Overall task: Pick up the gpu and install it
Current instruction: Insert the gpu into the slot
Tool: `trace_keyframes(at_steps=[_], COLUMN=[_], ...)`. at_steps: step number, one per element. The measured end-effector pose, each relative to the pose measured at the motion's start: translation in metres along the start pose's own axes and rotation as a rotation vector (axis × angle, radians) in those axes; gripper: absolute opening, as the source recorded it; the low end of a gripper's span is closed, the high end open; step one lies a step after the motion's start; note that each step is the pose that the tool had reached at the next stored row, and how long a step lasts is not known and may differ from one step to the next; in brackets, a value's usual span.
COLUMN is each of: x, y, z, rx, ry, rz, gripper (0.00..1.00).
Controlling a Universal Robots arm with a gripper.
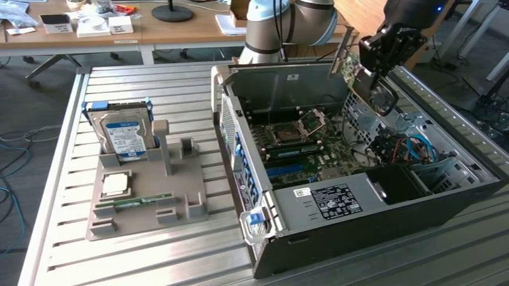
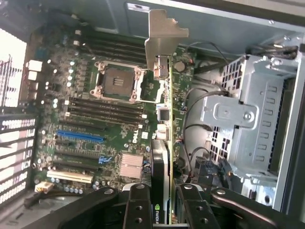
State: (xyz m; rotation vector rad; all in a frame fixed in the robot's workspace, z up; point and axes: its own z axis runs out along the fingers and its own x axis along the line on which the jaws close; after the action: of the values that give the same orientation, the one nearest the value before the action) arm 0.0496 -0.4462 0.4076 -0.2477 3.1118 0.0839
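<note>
Slatted metal table (image 1: 159, 262) | open dark case (image 1: 358, 238) | jaws clamped on thin flat gpu (image 2: 159, 162) above green motherboard (image 2: 86, 95)

Slatted metal worktable (image 1: 143, 262) filled the foreground; behind it stood a wooden desk (image 1: 183, 31) on pale legs, bearing a round black stand base (image 1: 173, 12). Dark grey floor (image 1: 47, 95) carried loose cables (image 1: 14, 143) at the exterior view's left
</note>
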Motion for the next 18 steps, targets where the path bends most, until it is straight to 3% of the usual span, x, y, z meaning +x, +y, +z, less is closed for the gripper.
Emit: trace_keyframes(at_steps=[18], x=[0.0], y=[0.0], z=[0.0004], rx=[-0.0054], ry=[0.0124], rz=[-0.237], gripper=[0.27])
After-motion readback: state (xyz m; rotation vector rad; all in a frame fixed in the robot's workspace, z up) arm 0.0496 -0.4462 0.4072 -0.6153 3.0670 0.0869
